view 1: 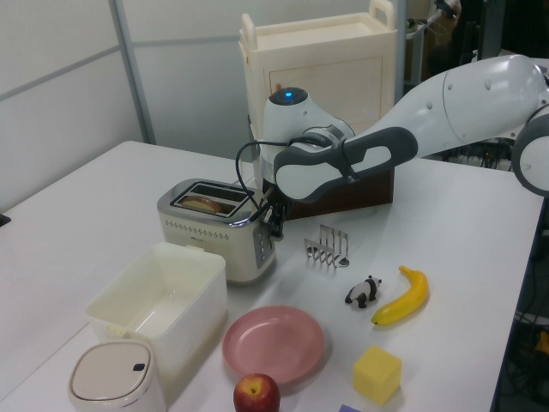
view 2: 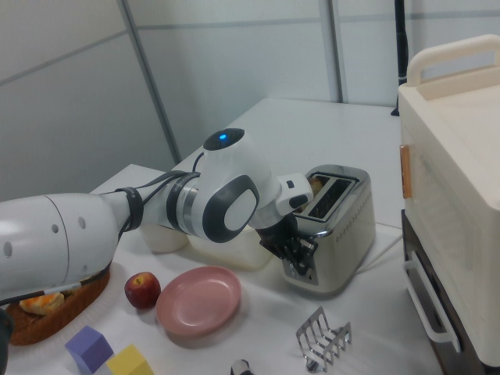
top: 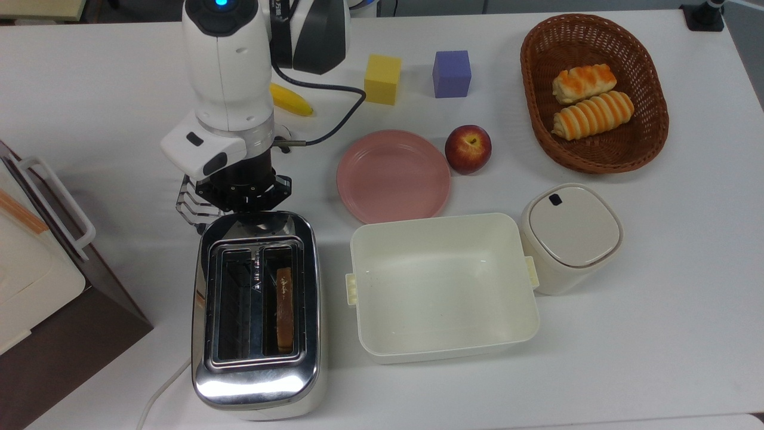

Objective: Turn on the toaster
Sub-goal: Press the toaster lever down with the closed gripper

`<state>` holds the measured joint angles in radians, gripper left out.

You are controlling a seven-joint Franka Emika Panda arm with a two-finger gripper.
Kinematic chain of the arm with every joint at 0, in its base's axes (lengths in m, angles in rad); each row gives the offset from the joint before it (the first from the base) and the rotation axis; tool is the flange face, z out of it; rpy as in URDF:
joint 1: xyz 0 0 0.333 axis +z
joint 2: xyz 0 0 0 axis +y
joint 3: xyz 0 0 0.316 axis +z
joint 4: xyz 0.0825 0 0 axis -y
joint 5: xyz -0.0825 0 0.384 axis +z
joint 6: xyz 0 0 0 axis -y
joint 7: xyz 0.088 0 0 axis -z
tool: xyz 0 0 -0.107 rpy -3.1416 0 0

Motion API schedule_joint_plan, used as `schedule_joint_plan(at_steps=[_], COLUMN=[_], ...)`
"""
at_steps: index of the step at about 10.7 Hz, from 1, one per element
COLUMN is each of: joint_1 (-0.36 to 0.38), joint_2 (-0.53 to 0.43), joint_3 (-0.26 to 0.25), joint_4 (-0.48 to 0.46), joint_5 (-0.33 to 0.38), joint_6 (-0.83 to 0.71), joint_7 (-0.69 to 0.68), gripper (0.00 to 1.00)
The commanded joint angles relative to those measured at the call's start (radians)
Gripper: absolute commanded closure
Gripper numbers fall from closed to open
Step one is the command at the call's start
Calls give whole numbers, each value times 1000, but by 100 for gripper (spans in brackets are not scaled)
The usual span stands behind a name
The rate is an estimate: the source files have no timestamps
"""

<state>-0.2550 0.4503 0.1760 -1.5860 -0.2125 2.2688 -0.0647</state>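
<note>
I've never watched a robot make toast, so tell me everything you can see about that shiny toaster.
The toaster has a mirror-bright chrome top with rounded corners over a cream-white lower body, and stands upright on the white table. It has two long slots: one looks empty, the other holds a slice of browned bread sunk low inside. A white cord trails from one end. At the opposite end, the robot's gripper is down against the control face, beside a small wire toast rack. A cream tub sits alongside.
</note>
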Motion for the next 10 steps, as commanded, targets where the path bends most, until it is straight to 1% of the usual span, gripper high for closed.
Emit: schedule_joint_plan(at_steps=[1, 4, 8, 10], joint_1=[5, 3, 2, -3], joint_2=[34, 54, 51, 30], joint_3=[-9, -10, -12, -12], joint_4=[-20, -22, -25, -23], joint_5=[-27, -45, -47, -44], joint_6=[34, 35, 34, 25], joint_7=[-10, -9, -6, -4], gripper=[100, 100, 100, 100])
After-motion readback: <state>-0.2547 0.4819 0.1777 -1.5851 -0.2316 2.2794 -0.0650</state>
